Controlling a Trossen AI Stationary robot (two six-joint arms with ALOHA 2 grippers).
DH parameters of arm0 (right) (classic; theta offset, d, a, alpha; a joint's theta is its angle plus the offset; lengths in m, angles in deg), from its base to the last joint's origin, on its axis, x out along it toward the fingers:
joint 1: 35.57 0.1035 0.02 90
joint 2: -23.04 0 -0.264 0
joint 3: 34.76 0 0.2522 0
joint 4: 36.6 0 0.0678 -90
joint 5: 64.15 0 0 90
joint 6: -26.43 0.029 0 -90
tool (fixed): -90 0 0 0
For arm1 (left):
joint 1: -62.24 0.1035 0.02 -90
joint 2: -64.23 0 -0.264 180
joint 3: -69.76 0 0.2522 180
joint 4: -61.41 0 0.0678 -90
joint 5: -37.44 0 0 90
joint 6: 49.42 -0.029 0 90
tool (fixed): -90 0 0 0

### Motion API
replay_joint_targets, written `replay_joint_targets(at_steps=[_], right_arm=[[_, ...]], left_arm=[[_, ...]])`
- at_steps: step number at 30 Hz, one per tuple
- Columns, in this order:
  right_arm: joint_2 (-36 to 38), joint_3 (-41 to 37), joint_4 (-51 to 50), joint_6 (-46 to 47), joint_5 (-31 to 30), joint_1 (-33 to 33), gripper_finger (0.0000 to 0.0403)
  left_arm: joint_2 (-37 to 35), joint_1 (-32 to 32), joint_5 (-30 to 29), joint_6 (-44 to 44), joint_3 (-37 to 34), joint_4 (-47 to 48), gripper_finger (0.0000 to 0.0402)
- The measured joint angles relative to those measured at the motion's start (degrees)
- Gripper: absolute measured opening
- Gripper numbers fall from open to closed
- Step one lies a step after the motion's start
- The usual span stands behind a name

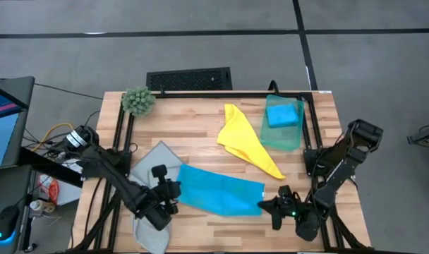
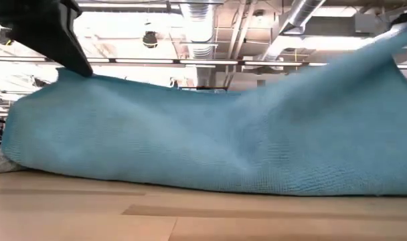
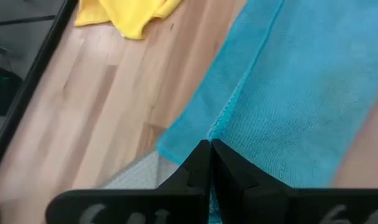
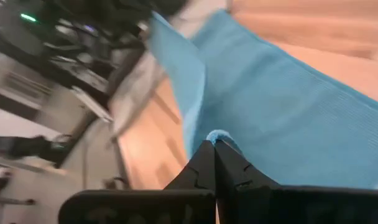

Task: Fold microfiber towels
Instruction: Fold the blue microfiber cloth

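A bright blue microfiber towel [image 1: 218, 192] lies stretched across the near part of the wooden table, between my two grippers. My left gripper [image 1: 176, 192] is shut on its left end and my right gripper [image 1: 264, 206] on its right end. In the low view the blue towel [image 2: 210, 140] fills the picture, raised at both ends and resting on the table along its lower edge. A pale grey towel [image 1: 151, 222] lies under my left arm. A yellow towel [image 1: 246, 141] lies crumpled mid-table. A folded blue towel [image 1: 284, 114] sits in a teal green bin [image 1: 285, 134] at the far right. My left gripper pinches the blue towel's left end [image 3: 221, 127] between its two fingers, where a hemmed edge lies over a lower layer. The fingers slant down from the table's left. That end is raised; the cloth sags away from it. My right gripper pinches a small bunch of the towel's right end [image 4: 219, 135] at its fingertips. The fingers come nearly level from the table's right. That end is lifted off the wood, and the cloth slopes down from it onto the table.
A fuzzy green plant [image 1: 138, 101] stands at the far left corner. A black grille [image 1: 189, 79] sits beyond the far edge. Black frame rails [image 1: 310, 120] run along the table's left, right and far sides. Bare wood [image 1: 193, 137] shows between plant and yellow towel.
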Motion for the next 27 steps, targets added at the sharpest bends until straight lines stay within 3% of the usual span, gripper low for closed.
replay_joint_targets(at_steps=[4,10,18,27], right_arm=[[0.2,0.0,-6.8,6.9,4.6,-0.5,0.0008],[0.2,0.0,-13.2,14.0,6.9,-0.9,0.0008],[0.2,0.0,-13.3,15.9,11.7,-2.1,0.0008],[0.2,0.0,-16.4,16.4,14.9,-2.8,0.0031]], left_arm=[[0.0,1.3,-0.2,-0.5,0.0,0.0,0.0000],[-0.1,2.2,-1.9,-1.3,-1.1,-1.3,0.0000],[-0.1,3.9,-1.4,-1.3,-7.3,-9.0,0.0000],[-0.1,5.4,-1.4,-2.8,-8.6,-11.9,0.0000]])
